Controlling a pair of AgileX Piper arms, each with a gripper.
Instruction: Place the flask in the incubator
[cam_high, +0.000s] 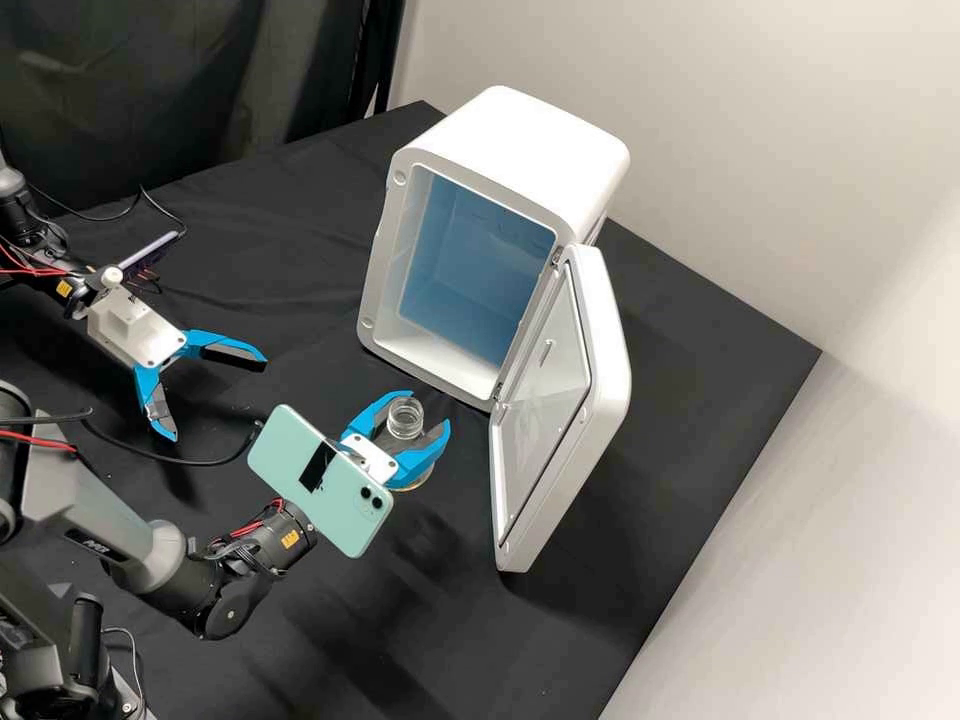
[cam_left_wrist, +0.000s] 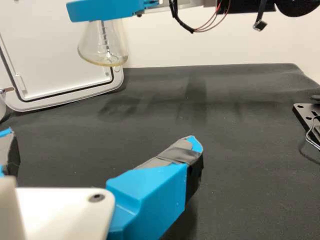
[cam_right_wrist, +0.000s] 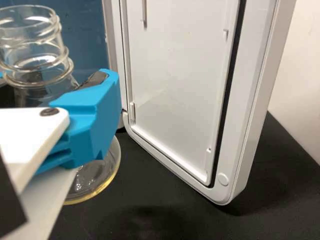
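Note:
A clear glass conical flask (cam_high: 402, 413) with an open screw neck sits between the blue fingers of my right gripper (cam_high: 424, 414), which is shut on its neck. It hangs just in front of the white incubator (cam_high: 500, 170), below the lip of the blue chamber (cam_high: 470, 270). The incubator door (cam_high: 575, 400) stands swung open to the right of the flask. In the right wrist view the flask (cam_right_wrist: 35, 55) is beside one blue finger (cam_right_wrist: 90, 115), with the door's inner face behind. My left gripper (cam_high: 216, 397) is open over the bench, well left of the flask (cam_left_wrist: 103, 45).
A mint-green phone (cam_high: 320, 480) is mounted on the right wrist. A black cable (cam_high: 180, 455) runs through the air to the phone. The bench edge (cam_high: 700, 540) runs close behind the open door. A black plate (cam_left_wrist: 307, 115) lies at the bench side.

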